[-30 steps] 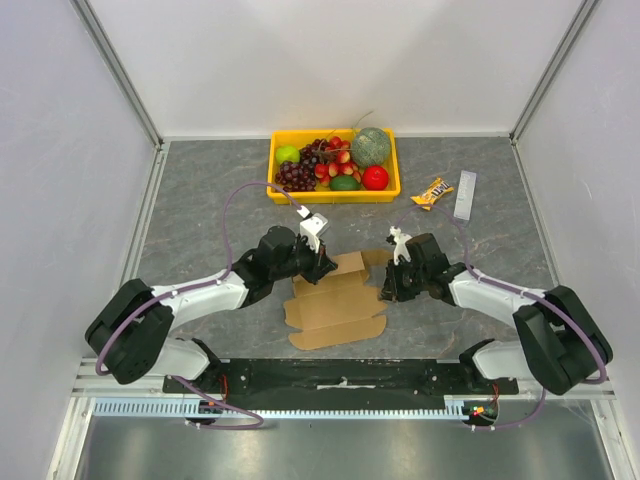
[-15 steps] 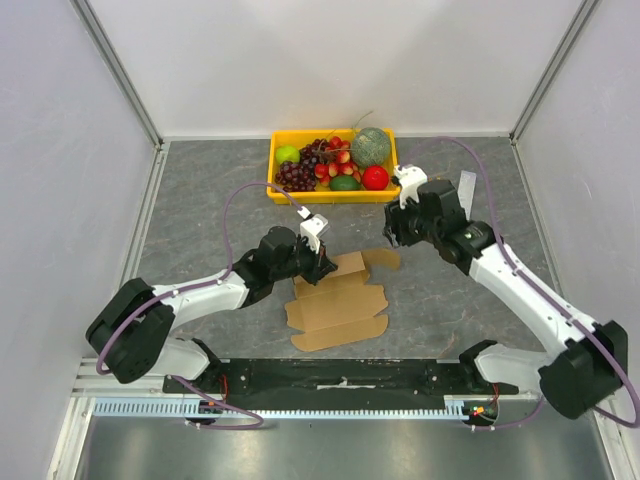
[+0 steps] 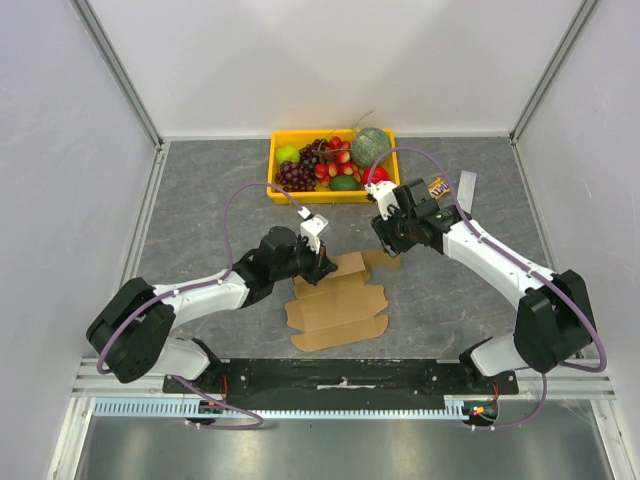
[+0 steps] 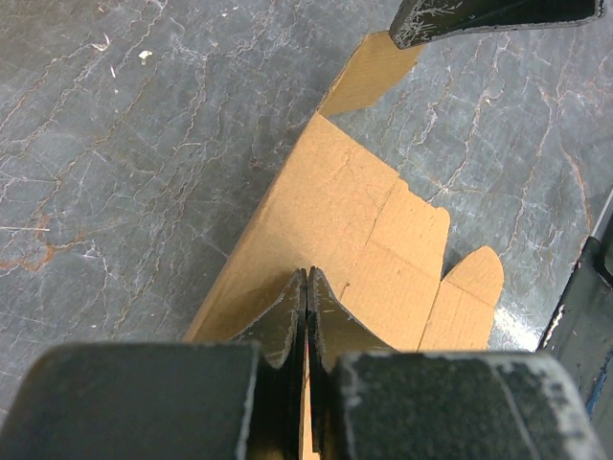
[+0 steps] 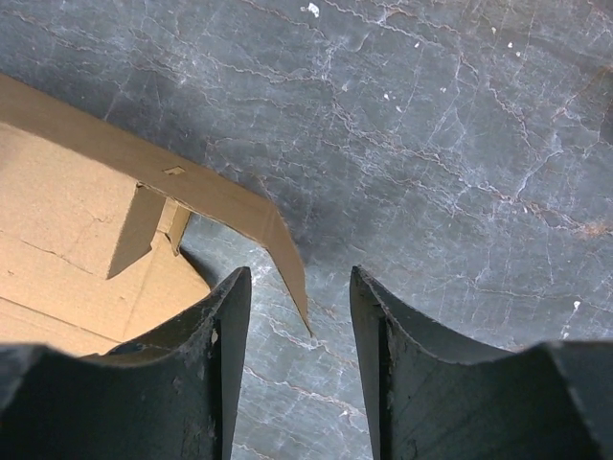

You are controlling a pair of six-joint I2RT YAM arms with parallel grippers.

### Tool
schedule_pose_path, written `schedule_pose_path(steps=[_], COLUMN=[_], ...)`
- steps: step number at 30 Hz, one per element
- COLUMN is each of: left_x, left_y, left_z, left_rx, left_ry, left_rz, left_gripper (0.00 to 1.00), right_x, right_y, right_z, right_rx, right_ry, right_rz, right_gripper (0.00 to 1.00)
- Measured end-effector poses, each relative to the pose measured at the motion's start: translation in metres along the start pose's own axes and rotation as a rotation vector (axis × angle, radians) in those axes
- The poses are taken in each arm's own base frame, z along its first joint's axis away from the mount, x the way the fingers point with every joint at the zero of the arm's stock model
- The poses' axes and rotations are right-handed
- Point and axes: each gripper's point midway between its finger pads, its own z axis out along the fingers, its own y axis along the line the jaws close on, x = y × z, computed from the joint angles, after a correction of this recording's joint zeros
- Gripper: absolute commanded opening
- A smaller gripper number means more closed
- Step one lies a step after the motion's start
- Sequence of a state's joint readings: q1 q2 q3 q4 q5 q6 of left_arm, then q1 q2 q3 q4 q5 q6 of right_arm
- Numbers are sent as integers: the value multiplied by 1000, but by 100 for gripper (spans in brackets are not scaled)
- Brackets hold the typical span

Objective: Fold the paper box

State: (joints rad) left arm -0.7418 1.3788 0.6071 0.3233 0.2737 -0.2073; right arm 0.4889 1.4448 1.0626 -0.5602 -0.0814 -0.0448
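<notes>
The paper box [image 3: 338, 300] is plain brown cardboard, matt and dry-looking, with a faint corrugated grain, soft creases along its score lines and raw cut edges. The bench [image 3: 200, 190] has a grey stone-look top, veined in white with a few rusty streaks, smooth and only dully shiny. The left fingers [image 4: 283, 316] and right fingers [image 5: 218, 345] look like dark hard plastic, matt, scuffed and speckled pale along their edges, while the tray [image 3: 335, 195] at the back is smooth bright-yellow plastic with a slight gloss, and the walls [image 3: 330, 60] are flat matt white.
</notes>
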Motion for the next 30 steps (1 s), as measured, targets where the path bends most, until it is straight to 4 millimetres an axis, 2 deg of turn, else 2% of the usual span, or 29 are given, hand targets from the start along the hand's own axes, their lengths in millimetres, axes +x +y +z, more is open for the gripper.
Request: schedule_pose_path(steps=[12,19,27,30], left_x=[0,0,0,1], left_y=[0,0,0,0], left_z=[0,0,0,0], left_rx=[0,0,1,4], left_ry=[0,0,1,3], left_rz=[0,0,0,-1], left_gripper=[2,2,2,2], right_x=[21,26,33,38], right_y=[6,7,9,10], right_z=[11,15,19,20], right_rx=[-31,-40,-42,-45], right_ry=[61,80,100,113], right_rz=[-3,1,20,30], right_gripper=[47,38,22,18])
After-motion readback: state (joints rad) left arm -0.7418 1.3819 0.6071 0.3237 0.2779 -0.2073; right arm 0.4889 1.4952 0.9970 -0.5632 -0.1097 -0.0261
